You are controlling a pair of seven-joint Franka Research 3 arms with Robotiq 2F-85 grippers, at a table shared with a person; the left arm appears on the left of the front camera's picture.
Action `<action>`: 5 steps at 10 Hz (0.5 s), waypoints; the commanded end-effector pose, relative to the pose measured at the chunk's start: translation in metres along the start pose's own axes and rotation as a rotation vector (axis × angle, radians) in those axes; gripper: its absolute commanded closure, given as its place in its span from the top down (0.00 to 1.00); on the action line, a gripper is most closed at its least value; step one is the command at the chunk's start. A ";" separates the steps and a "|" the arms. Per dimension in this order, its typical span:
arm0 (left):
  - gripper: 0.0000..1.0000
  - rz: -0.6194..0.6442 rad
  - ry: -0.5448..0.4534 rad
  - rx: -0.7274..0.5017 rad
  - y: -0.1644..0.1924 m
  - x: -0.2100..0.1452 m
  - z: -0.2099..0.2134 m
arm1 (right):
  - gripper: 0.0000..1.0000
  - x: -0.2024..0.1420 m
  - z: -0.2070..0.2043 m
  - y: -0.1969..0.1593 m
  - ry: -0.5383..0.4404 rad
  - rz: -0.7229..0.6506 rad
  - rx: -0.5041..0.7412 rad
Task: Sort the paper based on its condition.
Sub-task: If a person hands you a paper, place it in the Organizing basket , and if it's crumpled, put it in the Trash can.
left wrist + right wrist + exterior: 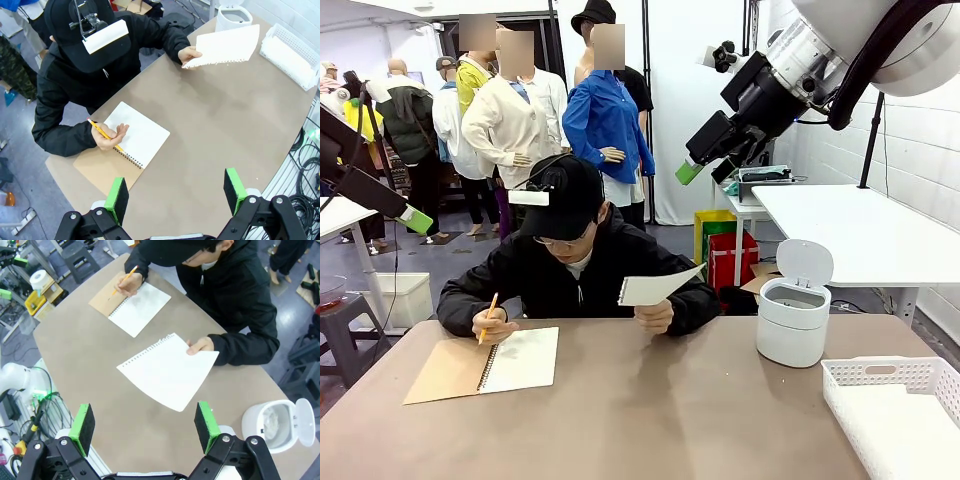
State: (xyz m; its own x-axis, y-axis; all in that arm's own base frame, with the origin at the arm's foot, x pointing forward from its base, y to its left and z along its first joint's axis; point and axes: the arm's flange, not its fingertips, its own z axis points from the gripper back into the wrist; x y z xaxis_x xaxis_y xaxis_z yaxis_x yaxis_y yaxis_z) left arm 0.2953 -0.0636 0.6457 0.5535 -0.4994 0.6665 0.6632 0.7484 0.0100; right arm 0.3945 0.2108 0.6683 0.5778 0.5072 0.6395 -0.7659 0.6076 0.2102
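The person across the table holds up a smooth white sheet of paper [658, 288] in one hand, its torn spiral edge visible [225, 46] [167, 371]. A wrinkled white lump that looks like crumpled paper [270, 421] lies inside the open bin. My left gripper [418, 220] hangs high at the left, open with nothing between its green pads [176, 192]. My right gripper [689, 172] hangs high at the right. In the right wrist view it [145, 425] stands open above the table's near edge, well short of the sheet.
A spiral notebook [485, 365] with a tan cover lies open at the left, and the person's other hand holds a pencil [488, 318] on it. A white bin [792, 322] with its lid raised stands at the right. A white slotted basket [900, 400] sits at the near right corner.
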 end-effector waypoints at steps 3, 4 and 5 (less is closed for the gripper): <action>1.00 0.006 -0.004 -0.001 0.001 0.000 0.001 | 1.00 0.000 -0.001 -0.001 0.002 -0.008 0.001; 1.00 0.006 -0.004 -0.001 0.001 0.000 0.001 | 1.00 0.000 -0.001 -0.001 0.002 -0.008 0.001; 1.00 0.006 -0.004 -0.001 0.001 0.000 0.001 | 1.00 0.000 0.000 0.000 0.000 0.000 0.000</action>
State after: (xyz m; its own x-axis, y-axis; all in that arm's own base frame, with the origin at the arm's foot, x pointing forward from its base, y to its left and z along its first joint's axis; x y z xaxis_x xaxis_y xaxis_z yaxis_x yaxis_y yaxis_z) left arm 0.2953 -0.0636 0.6457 0.5535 -0.4994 0.6665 0.6632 0.7484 0.0100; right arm 0.3945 0.2108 0.6684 0.5776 0.5071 0.6397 -0.7660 0.6075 0.2100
